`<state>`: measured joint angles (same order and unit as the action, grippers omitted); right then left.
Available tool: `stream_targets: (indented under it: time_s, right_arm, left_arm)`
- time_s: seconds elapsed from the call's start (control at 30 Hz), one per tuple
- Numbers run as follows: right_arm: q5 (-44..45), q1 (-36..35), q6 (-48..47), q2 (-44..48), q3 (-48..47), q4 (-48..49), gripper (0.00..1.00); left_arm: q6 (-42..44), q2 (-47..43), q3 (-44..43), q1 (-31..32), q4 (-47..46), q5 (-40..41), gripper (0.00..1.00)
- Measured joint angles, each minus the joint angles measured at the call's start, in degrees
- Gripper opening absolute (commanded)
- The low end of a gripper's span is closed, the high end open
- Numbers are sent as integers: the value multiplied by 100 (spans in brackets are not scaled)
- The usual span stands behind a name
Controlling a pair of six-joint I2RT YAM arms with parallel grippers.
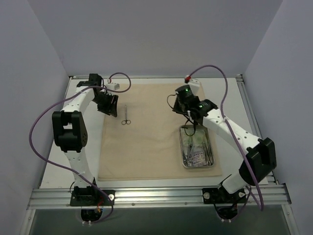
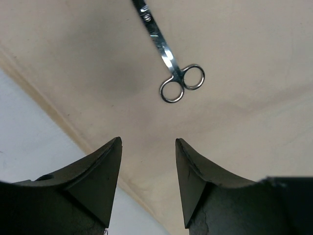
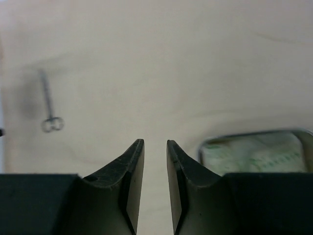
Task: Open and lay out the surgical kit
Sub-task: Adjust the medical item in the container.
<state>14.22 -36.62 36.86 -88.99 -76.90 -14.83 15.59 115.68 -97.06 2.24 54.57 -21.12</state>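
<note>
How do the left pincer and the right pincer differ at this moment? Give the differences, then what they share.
The left pincer is spread wide; the right pincer shows only a narrow gap. The left pincer hangs near the lone clamp at the left of the beige cloth; the right pincer hangs at the far end of the steel tray. Both hold nothing and point at that cloth.

clamp (image 1: 126,116) left, tray (image 1: 181,147) right, cloth (image 1: 156,142) between

cloth wrap (image 1: 151,147) spread on table (image 1: 230,93) | clamp (image 1: 126,115) on wrap, far left (rings toward near edge) | tray (image 1: 181,147) on wrap, near right, well apart from clamp | packets (image 1: 198,155) in tray
</note>
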Motion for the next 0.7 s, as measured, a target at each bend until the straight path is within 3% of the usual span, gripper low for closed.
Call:
stream_targets:
  time_s: [0.1,0.27,0.7]
  right_arm:
    - [107,437,192,625,1147,-391,21]
    - [20,413,459,756,2347,-997,18]
    - [-455,122,837,1082,3296,-999,16]
  left_arm:
    - [0,0,0,205,0,11,57]
    - [0,0,11,293,4,68,57]
    - [9,-343,361,337,39,166,58]
